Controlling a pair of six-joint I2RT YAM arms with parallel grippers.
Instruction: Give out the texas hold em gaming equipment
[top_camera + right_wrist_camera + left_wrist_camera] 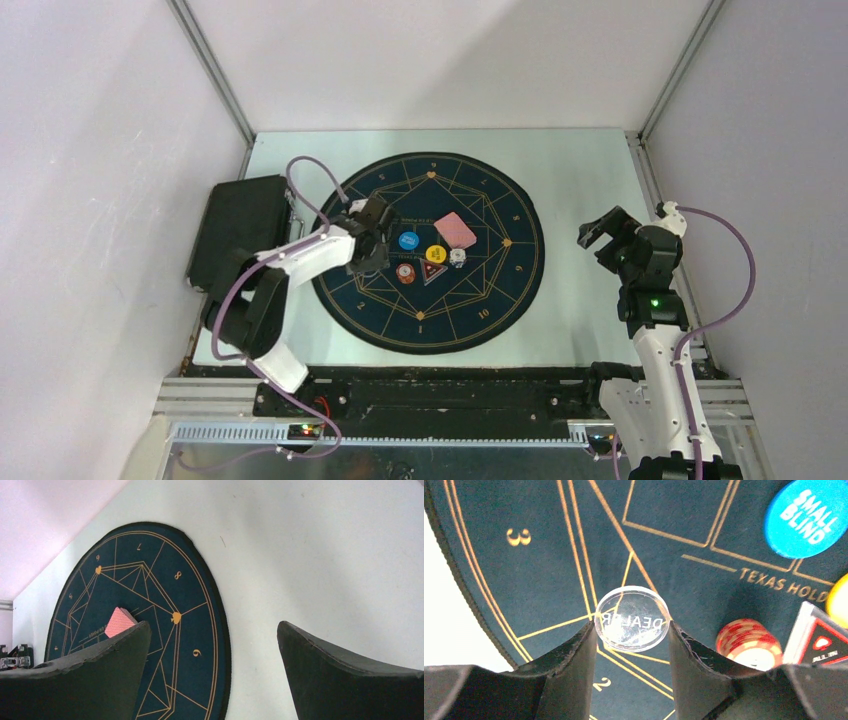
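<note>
- black left fingers [574, 655] are seen closest, one at each side of a clear dealer chip [632, 616].
- dealer chip is pinched by its rim in the left gripper [631, 630], whose jaws are closed partway onto it. its lettering is read mirrored.
- it is held over the left part of the mat [499, 580], between the gold "3" and "2"; whether it is lifted clear cannot be told.
- red-white chips [746, 640] are stacked just right of the right finger, with a red token [819, 640] beside them.
- blue chip [806, 517], marked "small blind", is laid farther up the mat; a yellow chip [839, 600] is cut by the frame edge.
- white chip [458, 257] is seen just right of the yellow one, and pink-backed cards [455, 230] are set above it.
- case [240, 230] is placed left of the mat, on the table [590, 180].
- right gripper [600, 232] is held above bare table right of the mat, jaws spread wide, nothing between them.
</note>
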